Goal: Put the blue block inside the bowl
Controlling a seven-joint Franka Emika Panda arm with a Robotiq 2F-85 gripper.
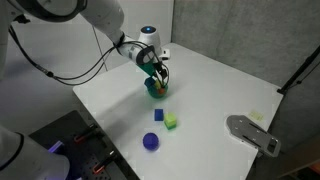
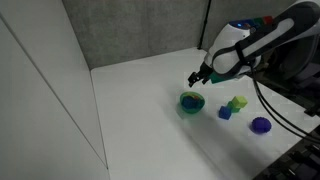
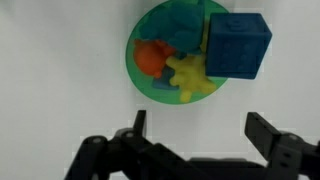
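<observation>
Gripper [image 3: 197, 128] holds its jaws spread and empty, the blue block [image 3: 238, 45] beyond them at the bowl [image 3: 131, 62] rim.

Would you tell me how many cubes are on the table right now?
2. The blue block sits between the bowl and the round blue-violet piece; the light green cube is right beside it. The bowl's contents could hide more.

Dark blue block [image 2: 225, 113], near green bowl [image 2: 190, 107]
</observation>
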